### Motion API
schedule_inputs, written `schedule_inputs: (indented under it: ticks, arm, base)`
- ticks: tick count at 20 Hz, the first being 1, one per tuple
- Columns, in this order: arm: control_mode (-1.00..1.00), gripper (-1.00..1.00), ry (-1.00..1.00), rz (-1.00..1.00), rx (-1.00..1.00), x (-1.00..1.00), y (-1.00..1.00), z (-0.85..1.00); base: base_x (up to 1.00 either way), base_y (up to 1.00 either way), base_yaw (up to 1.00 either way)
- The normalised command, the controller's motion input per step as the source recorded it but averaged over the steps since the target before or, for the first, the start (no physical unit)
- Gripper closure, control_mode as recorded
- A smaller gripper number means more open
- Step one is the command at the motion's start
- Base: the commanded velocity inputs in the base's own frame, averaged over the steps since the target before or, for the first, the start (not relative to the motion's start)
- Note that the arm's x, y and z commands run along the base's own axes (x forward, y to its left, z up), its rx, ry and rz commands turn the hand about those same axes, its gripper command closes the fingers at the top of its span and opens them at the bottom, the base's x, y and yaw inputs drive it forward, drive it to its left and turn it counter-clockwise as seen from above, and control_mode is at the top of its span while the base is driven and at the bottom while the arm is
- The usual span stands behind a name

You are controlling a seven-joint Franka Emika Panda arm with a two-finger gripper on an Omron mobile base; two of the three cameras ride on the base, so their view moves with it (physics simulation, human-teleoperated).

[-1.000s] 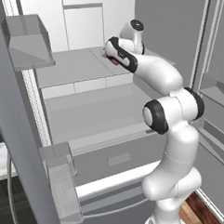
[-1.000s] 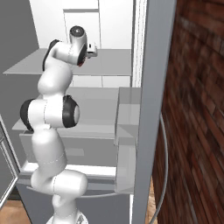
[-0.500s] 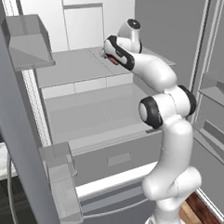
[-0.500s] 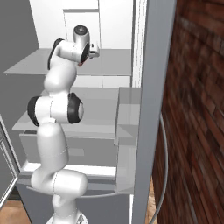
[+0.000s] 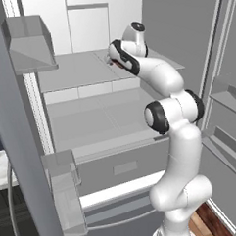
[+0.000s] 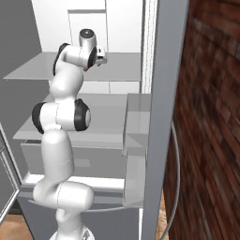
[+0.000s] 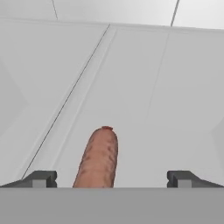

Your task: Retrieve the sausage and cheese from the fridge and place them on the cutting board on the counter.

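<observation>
The fridge (image 5: pixel 90 116) stands with both doors open. My gripper (image 5: pixel 111 58) reaches over its upper grey shelf (image 5: pixel 73 71), seen from the other side as gripper (image 6: pixel 101 56). The reddish-brown sausage (image 7: pixel 99 161) lies on that shelf between my open fingertips (image 7: pixel 41 178), a little left of the middle and touching neither. A red sliver of the sausage (image 5: pixel 118 65) shows under the hand. The cheese and the cutting board are out of view. A sliver of white counter (image 5: pixel 0 168) shows past the left door.
Clear door bins (image 5: pixel 65 196) hang on the left door, with another bin (image 5: pixel 28 44) higher up. The right door carries bins (image 5: pixel 226 92). A wide drawer front (image 5: pixel 122 166) sits below the lower shelf. A brick wall (image 6: pixel 211 117) flanks the right side.
The arm has stretched deeper over the upper shelf, carrying the hand a little further in above the sausage. The jaws have stayed open.
</observation>
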Motion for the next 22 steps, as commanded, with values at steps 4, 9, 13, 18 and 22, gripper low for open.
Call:
schedule_inputs:
  ticks: [4,9,13,18,22]
  arm:
    - [-1.00,-1.00,0.00,0.00,-0.05,0.23,0.09,-0.17]
    - [-1.00,-1.00,0.00,0.00,-0.05,0.16,0.13,-0.20]
    - [-1.00,-1.00,0.00,0.00,-0.06,0.07,0.13,-0.30]
    - [-1.00,-1.00,0.01,0.00,-0.03,0.00,0.00,-0.36]
    - [-1.00,-1.00,0.01,0.00,0.00,0.00,0.00,-0.43]
  base:
    - [0.00,0.00,0.00]
    - [0.00,0.00,0.00]
    - [0.00,0.00,0.00]
    - [0.00,0.00,0.00]
    - [0.00,0.00,0.00]
